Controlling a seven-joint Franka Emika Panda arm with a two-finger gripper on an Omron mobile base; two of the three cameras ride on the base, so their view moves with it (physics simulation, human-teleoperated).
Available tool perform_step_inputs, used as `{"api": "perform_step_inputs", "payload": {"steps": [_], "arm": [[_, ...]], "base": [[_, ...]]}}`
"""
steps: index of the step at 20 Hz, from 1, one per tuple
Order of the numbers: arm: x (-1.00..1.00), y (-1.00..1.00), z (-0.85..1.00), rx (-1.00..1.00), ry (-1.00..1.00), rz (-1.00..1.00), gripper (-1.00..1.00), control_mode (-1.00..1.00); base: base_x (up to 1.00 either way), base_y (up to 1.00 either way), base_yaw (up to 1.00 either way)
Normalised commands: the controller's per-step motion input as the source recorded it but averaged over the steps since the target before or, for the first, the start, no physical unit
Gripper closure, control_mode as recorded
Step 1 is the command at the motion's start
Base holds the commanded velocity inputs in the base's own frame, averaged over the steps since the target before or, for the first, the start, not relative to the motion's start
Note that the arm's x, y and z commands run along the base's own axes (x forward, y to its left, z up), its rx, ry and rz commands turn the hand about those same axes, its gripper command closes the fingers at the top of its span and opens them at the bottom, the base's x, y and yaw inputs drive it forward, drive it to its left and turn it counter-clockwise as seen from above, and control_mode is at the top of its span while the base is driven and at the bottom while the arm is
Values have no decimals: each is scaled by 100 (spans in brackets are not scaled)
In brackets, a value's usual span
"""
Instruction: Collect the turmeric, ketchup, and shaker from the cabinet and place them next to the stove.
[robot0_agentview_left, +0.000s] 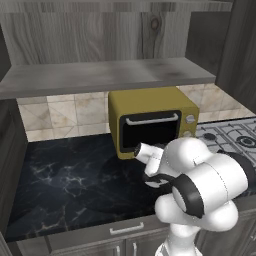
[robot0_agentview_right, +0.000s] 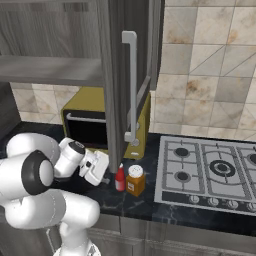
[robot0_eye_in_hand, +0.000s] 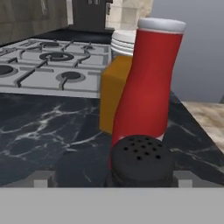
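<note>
Closest to the hand camera, at bottom centre, sits the shaker (robot0_eye_in_hand: 141, 161), its perforated black top between the two fingertips (robot0_eye_in_hand: 40, 179), which stand wide apart at either side and touch nothing; the gripper (robot0_eye_in_hand: 111, 180) looks spread with the shaker resting on the dark marble counter (robot0_eye_in_hand: 48, 131). Just behind it rises the ketchup (robot0_eye_in_hand: 146, 87), very close, perhaps touching, and behind that the turmeric (robot0_eye_in_hand: 114, 94), with the stove (robot0_eye_in_hand: 48, 61) beyond at upper left.

All three seem placed, so the risk lies in pulling away: a fingertip dragging sideways could tip the shaker into the ketchup and topple the tight cluster.

From the right base camera the ketchup (robot0_agentview_right: 120, 179) and turmeric (robot0_agentview_right: 135, 180) show at lower centre beside the stove (robot0_agentview_right: 210, 170), under the cabinet (robot0_agentview_right: 131, 75) door, with the shaker hidden by the hand. From the left base camera the arm covers them, but the cabinet's shelf looks bare.
</note>
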Motion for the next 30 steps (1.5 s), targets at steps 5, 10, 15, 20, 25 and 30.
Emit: {"api": "perform_step_inputs", "payload": {"steps": [5, 10, 15, 20, 25, 30], "arm": [[-9, 24, -3, 0, -2, 0, -100, -100], [-18, 20, -1, 0, -5, 0, -100, -100], [-19, 12, 0, 0, -7, 0, -100, -100], [-9, 39, 3, -6, -11, 0, -100, -100], [-17, 49, 25, -9, -13, 0, -100, -100], [-40, 30, 68, -5, -11, 0, -100, -100]], "base": [[0, 0, 0], [0, 0, 0], [0, 0, 0], [0, 0, 0], [0, 0, 0], [0, 0, 0]]}}
